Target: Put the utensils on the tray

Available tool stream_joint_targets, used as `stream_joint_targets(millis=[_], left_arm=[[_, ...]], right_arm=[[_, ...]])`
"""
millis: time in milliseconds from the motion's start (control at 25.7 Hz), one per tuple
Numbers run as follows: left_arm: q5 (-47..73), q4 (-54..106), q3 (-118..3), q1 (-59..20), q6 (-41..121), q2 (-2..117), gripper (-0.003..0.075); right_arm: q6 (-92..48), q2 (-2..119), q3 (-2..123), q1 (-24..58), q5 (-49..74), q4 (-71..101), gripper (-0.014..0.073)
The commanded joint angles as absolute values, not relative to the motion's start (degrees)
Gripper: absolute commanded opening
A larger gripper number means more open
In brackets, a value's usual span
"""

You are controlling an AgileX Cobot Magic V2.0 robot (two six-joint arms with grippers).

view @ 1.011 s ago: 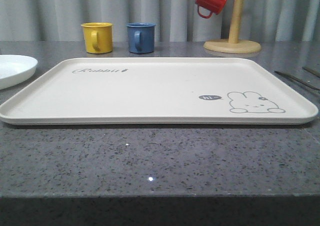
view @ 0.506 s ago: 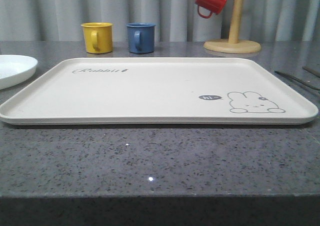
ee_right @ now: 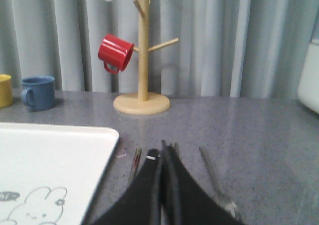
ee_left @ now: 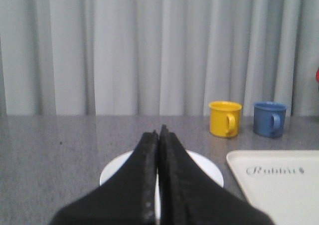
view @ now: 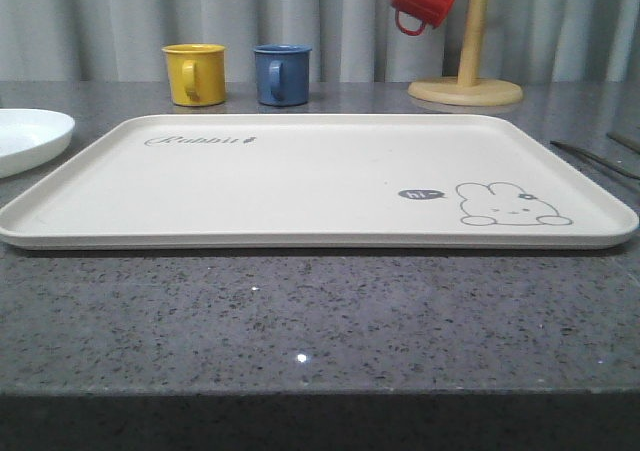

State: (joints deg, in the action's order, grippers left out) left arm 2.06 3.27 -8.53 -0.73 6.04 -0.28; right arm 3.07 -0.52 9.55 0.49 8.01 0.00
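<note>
Front view: the tray (view: 300,186) is seen lying bare on the grey table (view: 320,321), with the utensils (view: 590,156) resting on the table just beside its right edge. In the wrist views, the left gripper (ee_left: 158,135) is held pressed together above the white plate (ee_left: 204,167), and the right gripper (ee_right: 163,152), likewise closed and holding nothing, is poised over the utensils. Farther back, a yellow cup (view: 195,74), a blue cup (view: 281,74) and a mug tree (view: 466,71) are seen.

The front camera sits low at the desk (view: 320,321) edge, close to the tray (view: 300,181), facing the curtain. Each wrist camera looks forward along its closed tool: left tool (ee_left: 158,135) with tray corner and mugs beyond, right tool (ee_right: 163,150) sharing the tray's rabbit corner and the mug tree (ee_right: 143,50).
</note>
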Motion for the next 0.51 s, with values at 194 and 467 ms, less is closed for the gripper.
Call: stream_joint_targets(millis=[194, 467], left_arm=[[13.7, 1.5, -32.9, -1.0, 5.6, 12.6, -0.0018], [22.9, 1.4, -41.3, -1.0, 5.6, 24.3, -0.0018]], right_arm=[[2.3, 14.6, 33.1, 0.6, 20.2, 0.0, -0.0069], [2.3, 28.9, 41.8, 0.6, 30.3, 0.0, -0.0069]])
